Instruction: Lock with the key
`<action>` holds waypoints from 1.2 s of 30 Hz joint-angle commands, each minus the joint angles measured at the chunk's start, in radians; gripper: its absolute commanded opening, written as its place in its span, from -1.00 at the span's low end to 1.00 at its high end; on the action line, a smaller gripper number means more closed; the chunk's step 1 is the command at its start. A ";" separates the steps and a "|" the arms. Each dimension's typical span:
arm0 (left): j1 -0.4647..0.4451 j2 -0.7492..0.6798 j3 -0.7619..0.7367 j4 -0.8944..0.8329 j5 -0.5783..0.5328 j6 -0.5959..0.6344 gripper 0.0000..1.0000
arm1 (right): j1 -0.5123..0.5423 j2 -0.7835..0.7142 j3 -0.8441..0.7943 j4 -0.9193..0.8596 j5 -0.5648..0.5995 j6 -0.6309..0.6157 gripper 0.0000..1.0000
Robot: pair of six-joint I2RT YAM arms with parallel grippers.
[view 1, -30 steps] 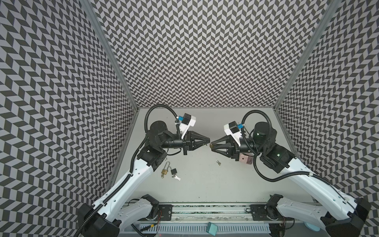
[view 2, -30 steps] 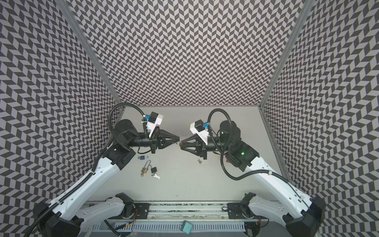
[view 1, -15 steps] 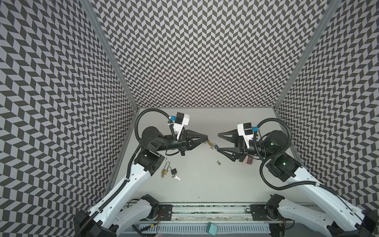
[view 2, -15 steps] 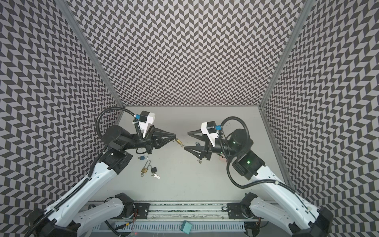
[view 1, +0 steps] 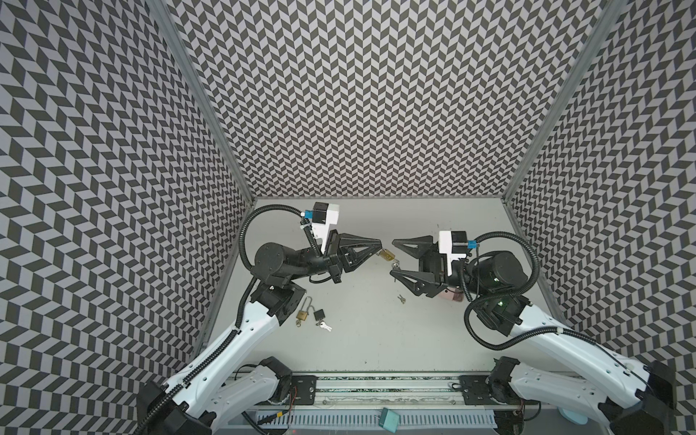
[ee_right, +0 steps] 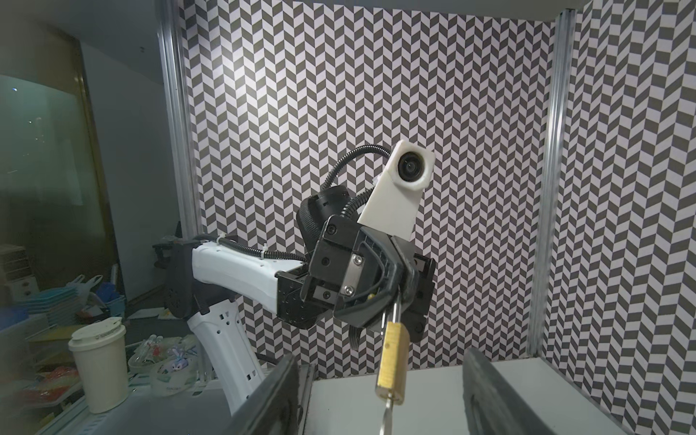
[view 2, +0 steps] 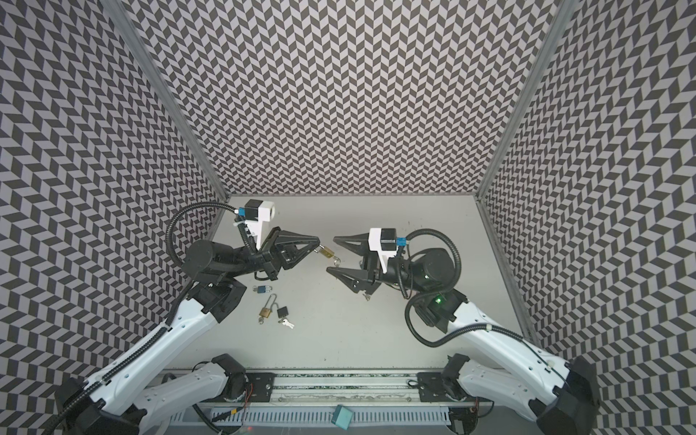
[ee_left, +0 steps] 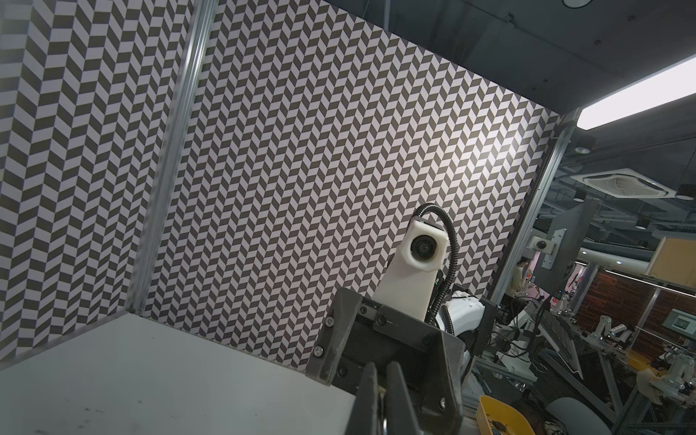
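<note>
My left gripper (view 1: 379, 251) is clenched on the shackle of the brass padlock (view 1: 388, 255), holding it up off the table (view 1: 376, 339). The lock's body slants down from the left gripper's tips, and its long axis slopes away from the line of that gripper towards my other arm. The key (view 1: 394, 265) sits in the keyhole at the end of the body farthest from the left gripper, with its bow pointing away along the same axis.

My right gripper (view 1: 393, 259) faces the left gripper head-on. It is released, with one finger on each side of the key and neither touching it. In the right wrist view the brass padlock (ee_right: 393, 357) and key (ee_right: 387, 414) hang midway between my spread fingers (ee_right: 489, 395).

The right arm is the nearer one to the key, and the only free one. As I judge it, the next move is to close on the bow and twist about the lock's axis while the left gripper braces. The left gripper's tips hide the top of the shackle, so I cannot tell whether it is seated in the body.
</note>
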 commanded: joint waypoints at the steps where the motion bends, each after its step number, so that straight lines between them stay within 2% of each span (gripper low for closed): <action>1: -0.010 0.003 -0.005 0.067 -0.018 -0.027 -1.00 | 0.020 0.014 0.022 0.078 0.049 -0.002 0.26; 15: -0.016 0.004 0.000 0.068 -0.025 -0.027 -1.00 | 0.054 0.036 0.006 0.108 0.097 0.042 -0.42; 17: -0.016 0.004 0.005 0.064 -0.024 -0.025 -1.00 | 0.054 0.042 0.008 0.110 0.095 0.045 -0.45; 24: -0.016 0.001 -0.001 0.071 -0.028 -0.034 -1.00 | 0.056 0.041 0.000 0.109 0.101 0.060 -0.75; 27: -0.016 0.001 0.002 0.061 -0.033 -0.027 -1.00 | 0.056 0.040 0.001 0.101 0.101 0.070 -0.97; 32: -0.016 -0.008 0.014 -0.016 -0.068 0.011 -1.00 | 0.054 0.022 0.025 0.025 0.120 0.078 -1.00; 34: -0.011 -0.026 0.039 -0.128 -0.118 0.070 -0.69 | 0.043 0.016 0.053 -0.050 0.109 0.046 -1.00; 36: -0.002 -0.043 0.059 -0.228 -0.179 0.123 -0.18 | 0.021 0.012 0.090 -0.139 0.087 0.016 -1.00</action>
